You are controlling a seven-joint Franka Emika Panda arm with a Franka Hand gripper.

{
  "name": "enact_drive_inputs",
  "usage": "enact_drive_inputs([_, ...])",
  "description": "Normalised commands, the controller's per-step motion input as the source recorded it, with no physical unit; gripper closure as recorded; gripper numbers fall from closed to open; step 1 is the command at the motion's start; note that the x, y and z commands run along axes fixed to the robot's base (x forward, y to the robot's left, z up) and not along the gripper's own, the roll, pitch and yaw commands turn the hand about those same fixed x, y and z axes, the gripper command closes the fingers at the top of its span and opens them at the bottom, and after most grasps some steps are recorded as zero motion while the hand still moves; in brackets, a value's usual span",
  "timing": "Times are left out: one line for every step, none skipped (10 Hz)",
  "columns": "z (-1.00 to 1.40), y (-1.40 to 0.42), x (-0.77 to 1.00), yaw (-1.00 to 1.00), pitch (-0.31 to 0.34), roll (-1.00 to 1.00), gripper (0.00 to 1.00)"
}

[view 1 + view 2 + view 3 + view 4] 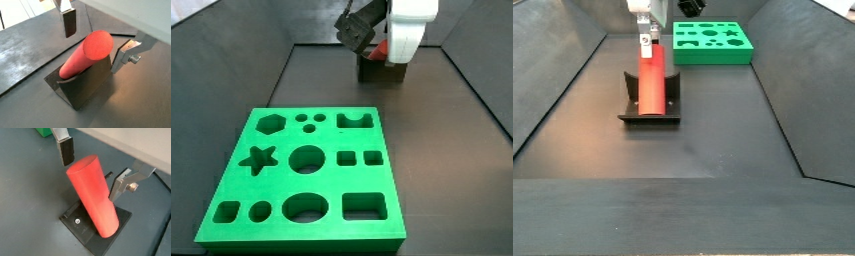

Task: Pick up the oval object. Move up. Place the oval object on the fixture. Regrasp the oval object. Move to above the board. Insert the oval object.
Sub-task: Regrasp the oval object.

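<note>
oval object point(92, 198) rests tilted in fixture point(83, 87), released. gripper point(93, 165) spread wide, fingers astride peg's upper end, no contact. you're at regrasp step: close on upper end, lift, then carry to green board point(711, 42) at far right.

- Dark grey floor point(714, 140), matte, scuffed, flat.
- Sloped dark side walls point(560, 85) enclosing the floor.
- White background beyond the enclosure point(251, 20).
</note>
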Motion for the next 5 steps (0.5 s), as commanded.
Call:
enact_drive_inputs([0.01,-0.01,0.08,0.05,0.219,-0.05,0.00])
enact_drive_inputs([0.01,-0.01,0.08,0.05,0.219,-0.05,0.00])
enact_drive_inputs([0.01,-0.01,0.08,0.05,0.219,-0.05,0.00])
enact_drive_inputs([0.01,-0.01,0.08,0.05,0.219,-0.05,0.00])
enact_drive_inputs([0.01,-0.01,0.08,0.05,0.219,-0.05,0.00])
